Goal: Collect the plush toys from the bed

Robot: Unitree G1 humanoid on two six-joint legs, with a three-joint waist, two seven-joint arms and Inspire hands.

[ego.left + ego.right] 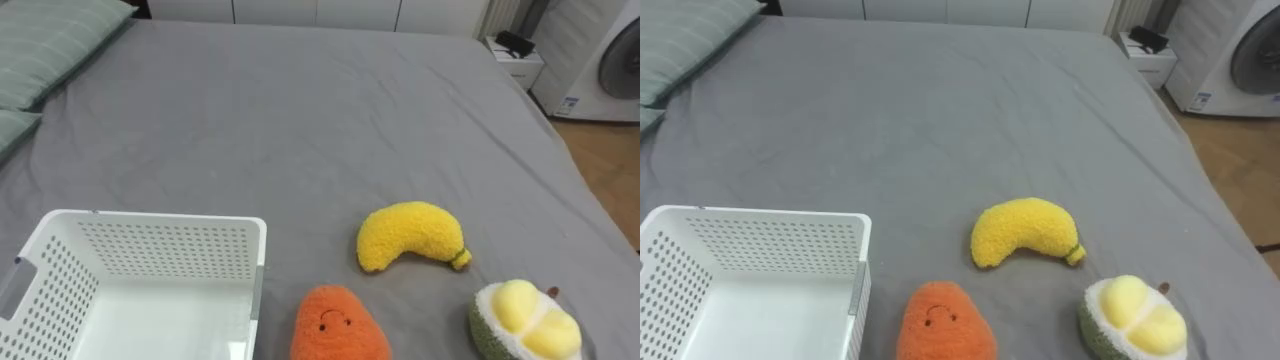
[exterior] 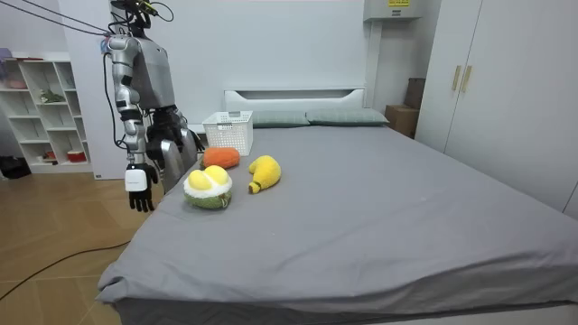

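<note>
Left eye view: 3 soft toys lie on the grey bed (image 1: 300, 120), all in its near part. An orange toy (image 1: 335, 325) with a small stitched face sits closest to the robot and just beside the right wall of a white perforated basket (image 1: 150, 217), though I cannot tell if they touch. A yellow banana (image 1: 410, 235) lies a little farther in, to the right of the orange toy and apart from it, its curved back facing away from the robot. A green and yellow durian (image 1: 525, 322) rests to the right of both, near the bed's right edge, and touches neither. The basket stands upright at the lower left and what shows of its inside is bare white. 2 grey-green pillows (image 1: 50, 45) lie at the far left. Past the bed's far right corner stand a small white nightstand (image 1: 515, 55) and a boxy white appliance with a round door, on a wooden floor (image 1: 610, 170).

In the room view the robot stands upright at the side of the bed, on the room view's left, close to the basket and the toys. Its right hand (image 2: 138, 190) hangs at its side beside the mattress edge with the fingers loose and pointing down, holding nothing. White shelves (image 2: 45, 108) stand behind the robot and a tall wardrobe (image 2: 515, 90) fills the room view's right.
</note>
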